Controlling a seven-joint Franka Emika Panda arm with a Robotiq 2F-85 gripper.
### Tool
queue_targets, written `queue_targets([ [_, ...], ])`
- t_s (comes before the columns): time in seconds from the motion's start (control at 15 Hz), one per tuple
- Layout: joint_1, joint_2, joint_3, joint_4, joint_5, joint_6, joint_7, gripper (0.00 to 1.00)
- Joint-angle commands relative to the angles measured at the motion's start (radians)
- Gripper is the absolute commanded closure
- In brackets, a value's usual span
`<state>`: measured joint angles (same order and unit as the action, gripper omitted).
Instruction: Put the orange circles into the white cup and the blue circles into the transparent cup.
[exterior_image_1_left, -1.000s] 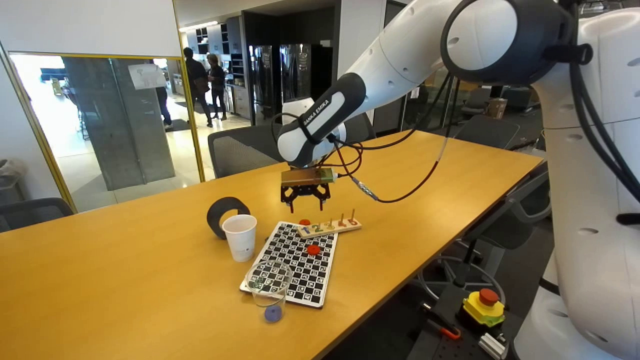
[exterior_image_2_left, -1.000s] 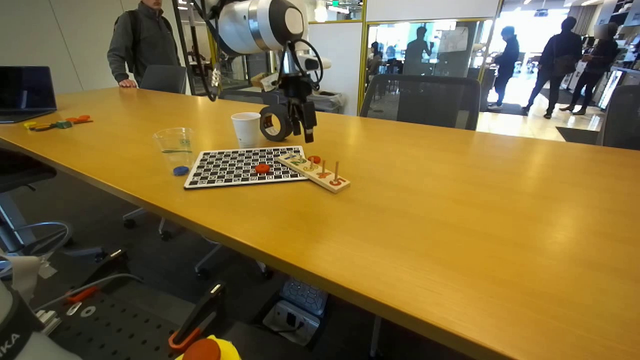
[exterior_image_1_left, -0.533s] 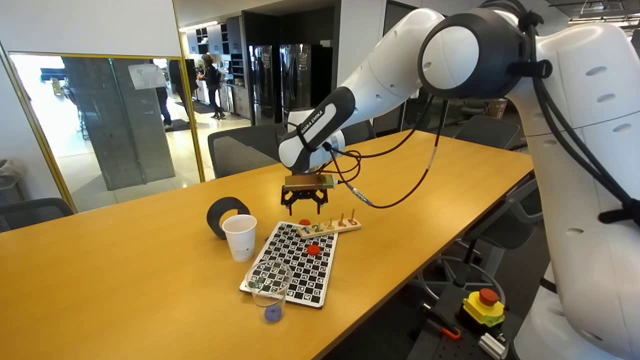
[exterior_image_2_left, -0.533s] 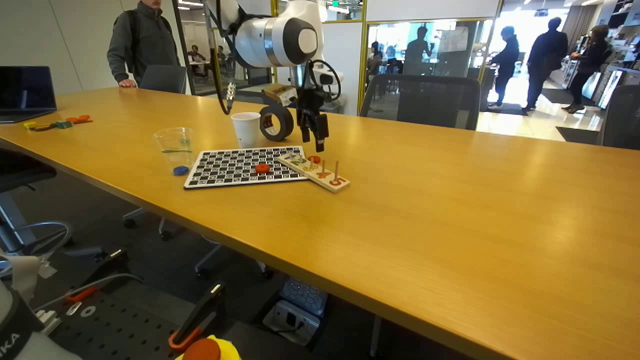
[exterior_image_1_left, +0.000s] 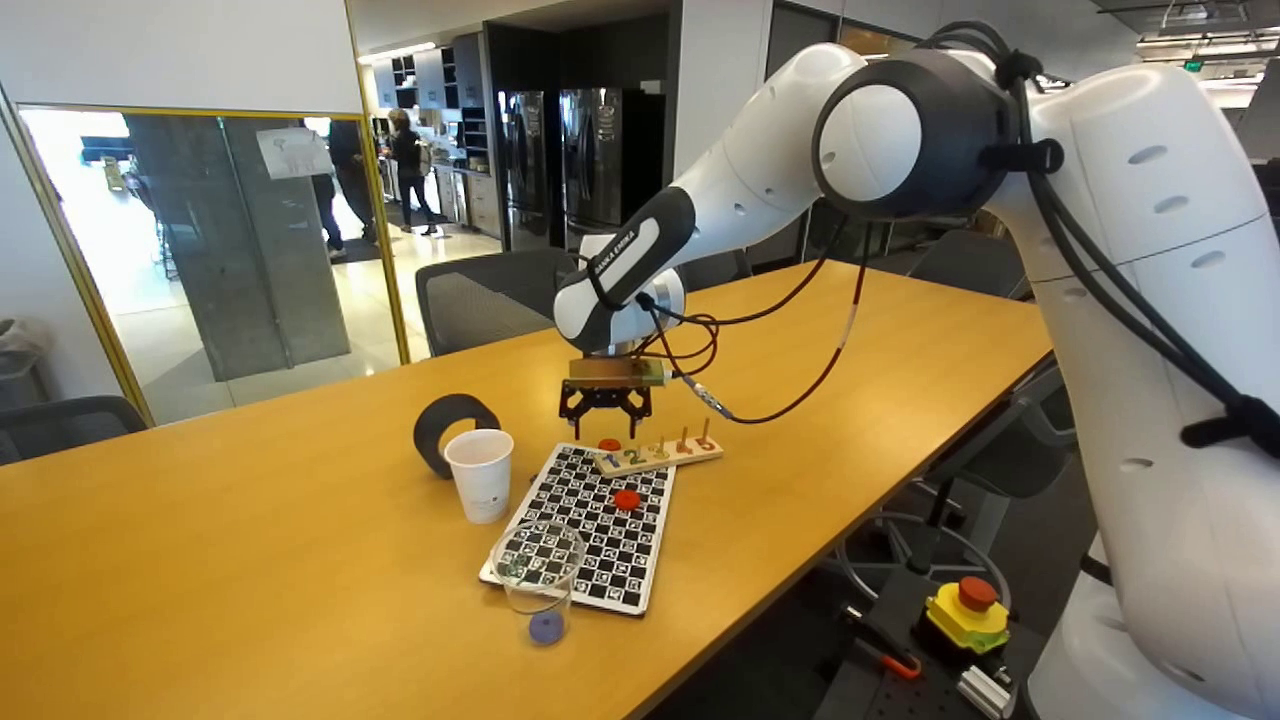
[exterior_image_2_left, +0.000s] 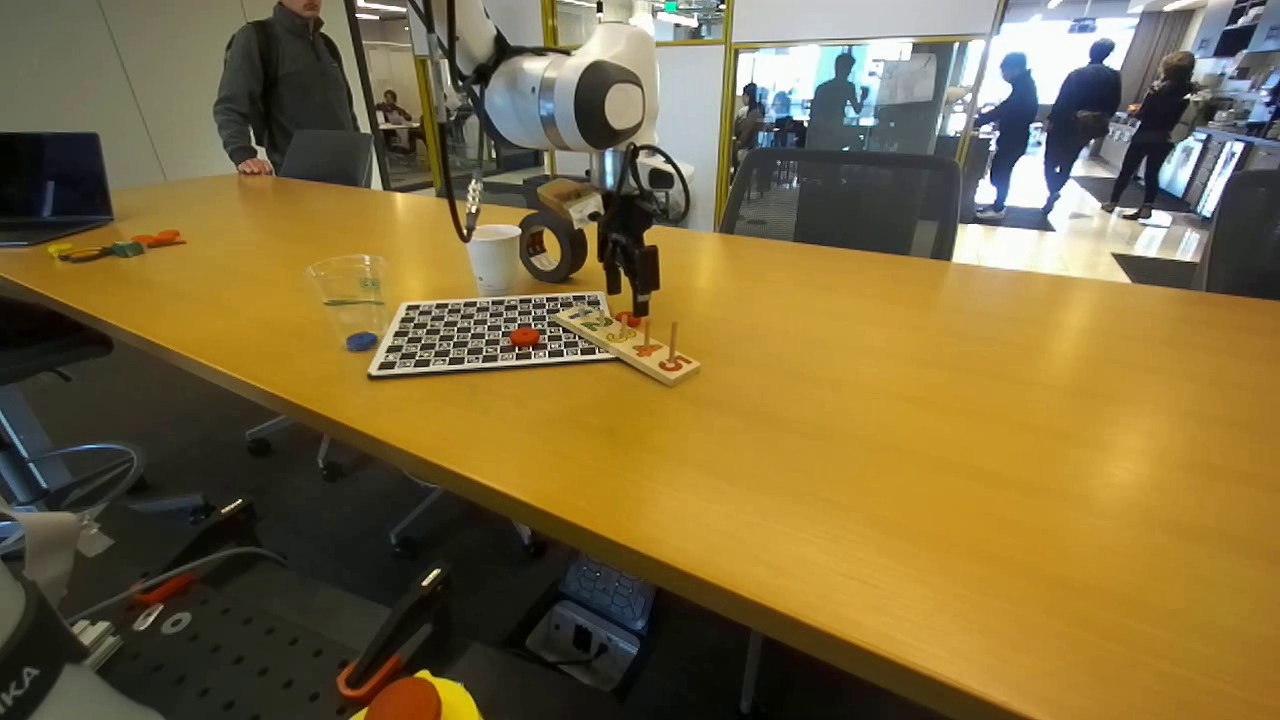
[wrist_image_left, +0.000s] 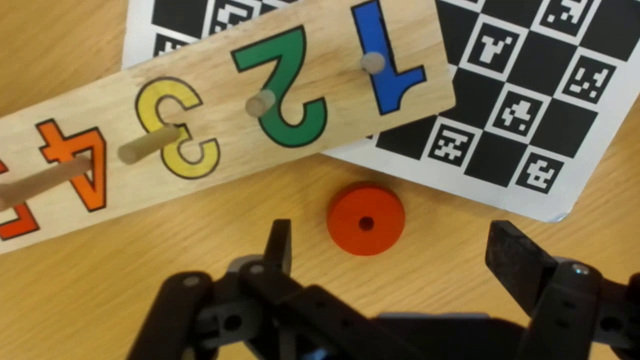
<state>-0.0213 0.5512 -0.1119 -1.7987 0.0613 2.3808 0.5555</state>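
Note:
An orange disc lies flat on the table beside the number board; it also shows in an exterior view and in the wrist view. Another orange disc lies on the checkered board. The white cup stands upright beside that board; its inside is hidden. The transparent cup has a blue disc at its base, seemingly inside. My gripper is open and empty, above the first orange disc, which appears between its fingers, closer to the left one.
The wooden number board, with upright pegs, lies partly on the checkered board, close to the gripper. A dark tape roll stands behind the white cup. A laptop and tools lie farther off.
My gripper has moved down toward the orange disc beside the number board, staying open. The discs, cups and boards have not moved.

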Motion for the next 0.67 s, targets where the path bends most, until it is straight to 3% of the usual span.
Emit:
queue_targets([
  [0.0, -0.007, 0.018, 0.0, 0.031, 0.046, -0.012, -0.026, 0.0],
  [0.6, -0.013, 0.03, -0.007, 0.028, 0.062, -0.031, -0.018, 0.0],
])
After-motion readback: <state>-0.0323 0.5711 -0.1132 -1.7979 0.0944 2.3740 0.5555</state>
